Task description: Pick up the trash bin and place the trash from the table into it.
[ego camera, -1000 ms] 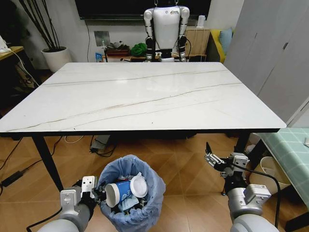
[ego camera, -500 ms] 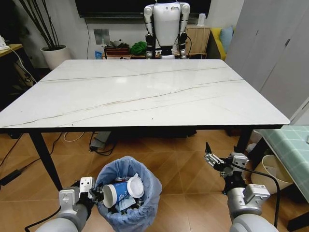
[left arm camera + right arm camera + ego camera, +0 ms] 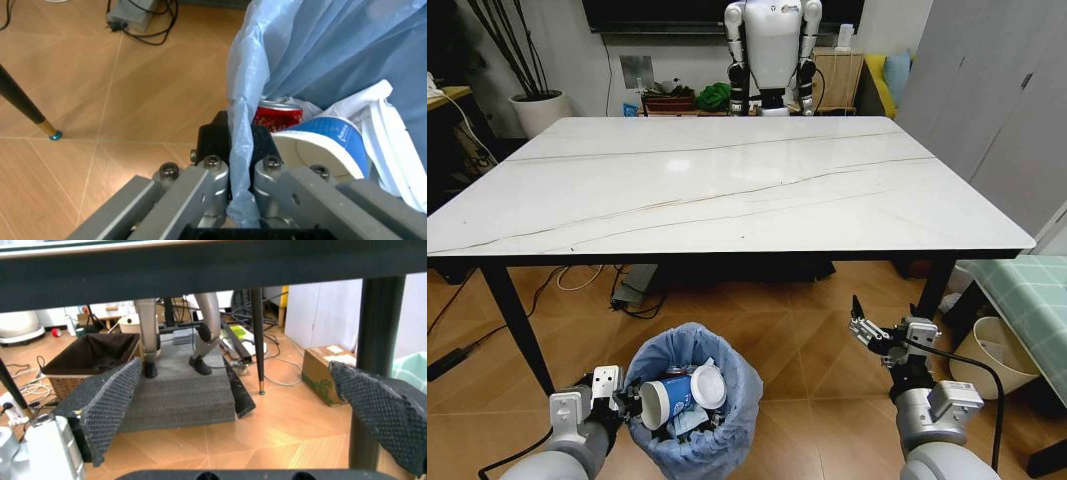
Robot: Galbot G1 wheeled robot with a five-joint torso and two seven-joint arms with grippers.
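- L wrist view: left gripper (image 3: 235,165) pinched tight on the trash bin (image 3: 320,55) rim, fingers (image 3: 212,145) either side of the blue liner edge. Close up inside: red can (image 3: 278,115), blue-white paper cup (image 3: 320,150).
- Head view: bin (image 3: 693,400) low, near side of the table (image 3: 727,190), below its front edge, over wood floor; can't tell if it touches the floor. Cup (image 3: 667,397) and white round lid (image 3: 710,386) lie on top of the trash inside. Left gripper (image 3: 619,395) on the bin's left rim.
- R wrist view: looks under the table edge (image 3: 200,265) – black table leg (image 3: 373,340), dark woven basket (image 3: 93,357), cardboard box (image 3: 330,370), cables on floor.
- Table: white marble-look top, thin brown veins. Behind it a white humanoid robot (image 3: 772,50), potted plant (image 3: 532,105) far left.
- Right gripper (image 3: 882,335) held low at right, near the table's front right leg (image 3: 932,290), fingers (image 3: 110,405) spread wide, holding nothing.
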